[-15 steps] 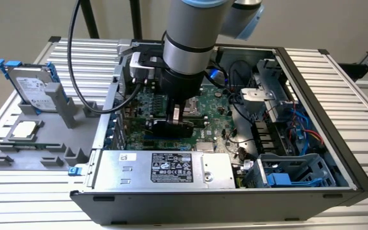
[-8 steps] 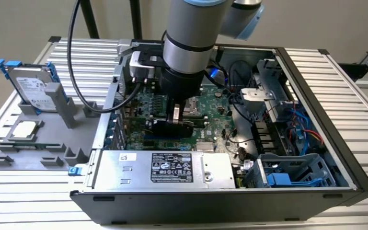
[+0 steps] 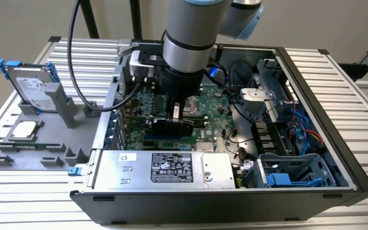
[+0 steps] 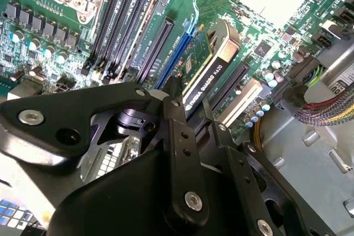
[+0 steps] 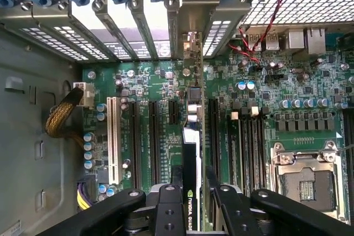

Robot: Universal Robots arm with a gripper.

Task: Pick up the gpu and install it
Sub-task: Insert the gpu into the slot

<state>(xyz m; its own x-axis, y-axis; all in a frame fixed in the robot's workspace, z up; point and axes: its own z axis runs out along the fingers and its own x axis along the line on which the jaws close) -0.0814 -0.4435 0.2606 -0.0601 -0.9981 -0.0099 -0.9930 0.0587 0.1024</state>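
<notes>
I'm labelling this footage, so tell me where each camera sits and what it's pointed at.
Exterior view: off the arm, above the open computer case, looking down; the arm and gripper show.
First wrist view: on the wrist, facing the motherboard and rear slot brackets; gripper at the edge.
Second wrist view: on the wrist, angled across the expansion slots; gripper linkage in front.
Both wrist views share the gpu held on edge.

Robot arm [image 3: 193, 36]: thick silver-grey cylindrical tube w/ a black ring band, pale blue-grey joint cap at the elbow. Below the tube, a black cylindrical wrist section [image 3: 171, 81] w/ a white-and-black bracket box on one side. Thick black cable [image 3: 75, 57] loops down alongside the arm to the wrist. Gripper [image 4: 185, 106]: matte black metal, flat link bars w/ round holes, silver screw heads and pivot pins; black finger bars [image 5: 166, 214] carry the same small holes, in both wrist views.
</notes>
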